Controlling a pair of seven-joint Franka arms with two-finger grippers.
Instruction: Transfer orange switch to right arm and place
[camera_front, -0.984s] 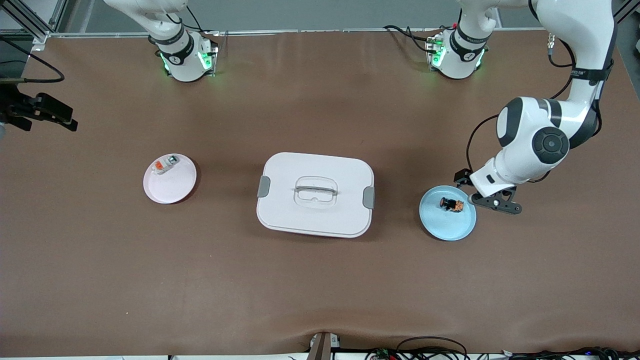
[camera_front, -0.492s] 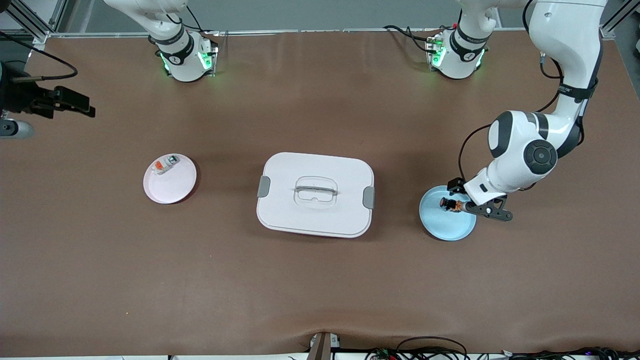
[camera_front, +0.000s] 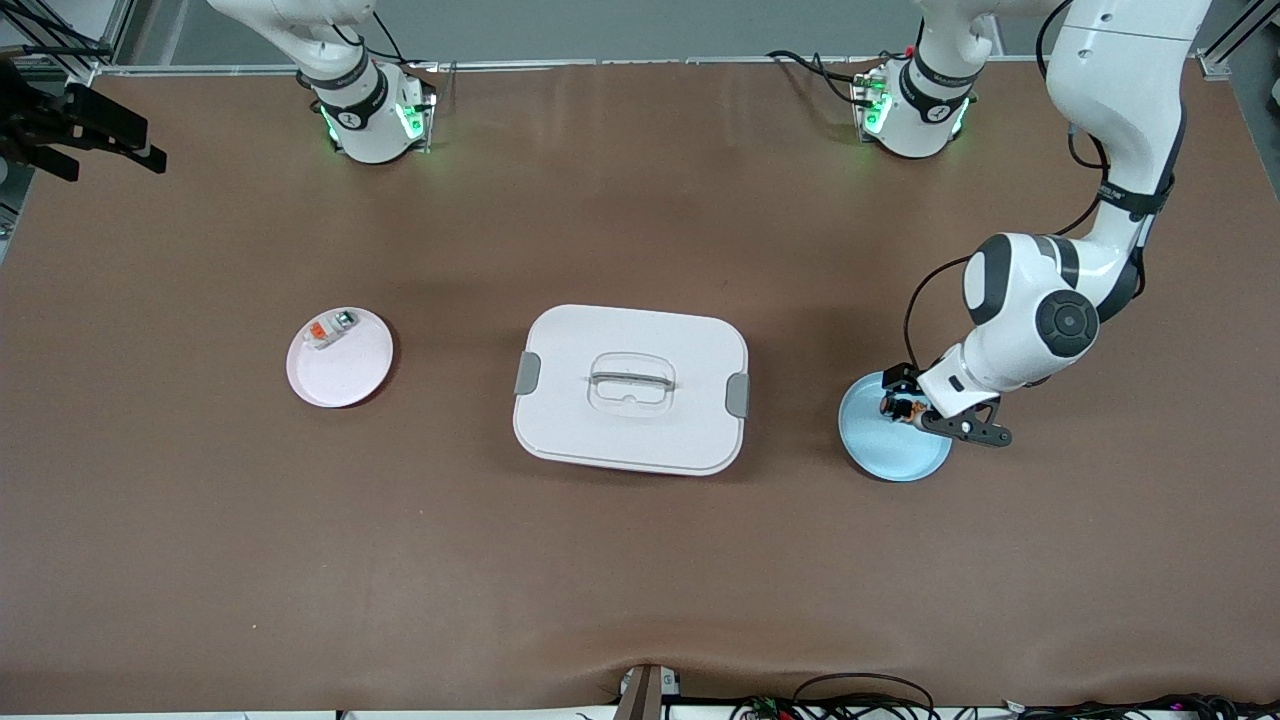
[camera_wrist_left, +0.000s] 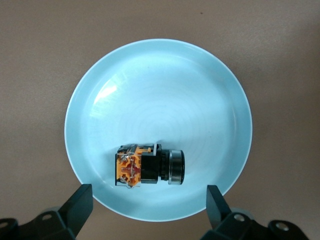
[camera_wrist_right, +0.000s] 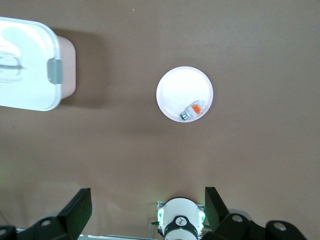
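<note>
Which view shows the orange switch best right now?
The left wrist view: the switch lies unobstructed on the blue plate. The front view shows it tiny by the left gripper. The right wrist view misses it.

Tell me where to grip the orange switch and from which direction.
Come straight down on the switch, which lies on its side in the blue plate. Close the open left gripper across its squarish black-and-orange body, whose flat sides look less likely to slip than the round collar.

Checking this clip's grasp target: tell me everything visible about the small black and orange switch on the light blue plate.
The small orange switch is a stubby black cylindrical part with a silvery ring at one end and a bright orange block with metal contacts at the other. It lies on its side inside the round light blue plate, off centre, resting on the plate alone. The open left gripper hangs over it without touching it.
</note>
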